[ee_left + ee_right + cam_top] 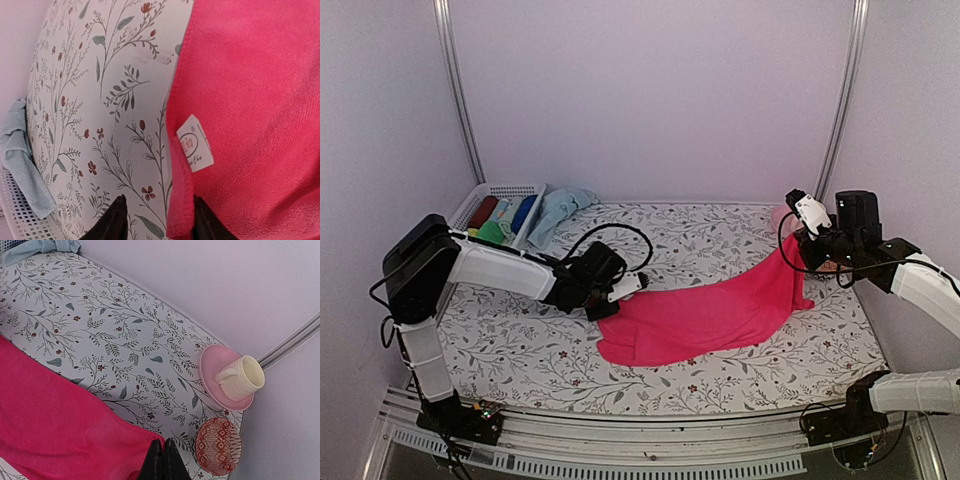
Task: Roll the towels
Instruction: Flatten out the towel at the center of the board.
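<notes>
Evidently limp, light terry: pink towel (705, 315) sags across the counter (520, 340) from centre to 3 o'clock, right gripper (162, 460) jaws pressed together on its corner, left gripper (160, 220) jaws spread astride its 9 o'clock hem, not yet a hold; blue towel (558, 210) crumpled at 11 o'clock.

You are working in a robot lab, in a small test booth dressed up a bit like a home. Plain pale walls (650, 100) stand close on three sides, with shiny metal poles (460, 100) in the corners. The left arm (500, 265) and the right arm (930, 285), trailing black cables (620, 230), are bolted to a metal rail (650, 432) at the front. The table (520, 340) wears a flowery cloth. Home things sit on it: a pink towel (700, 320), a cup (245, 379) on a pink saucer (210, 365), a patterned bowl (218, 446), and a white basket (505, 188) of rolled cloths (505, 215).
</notes>
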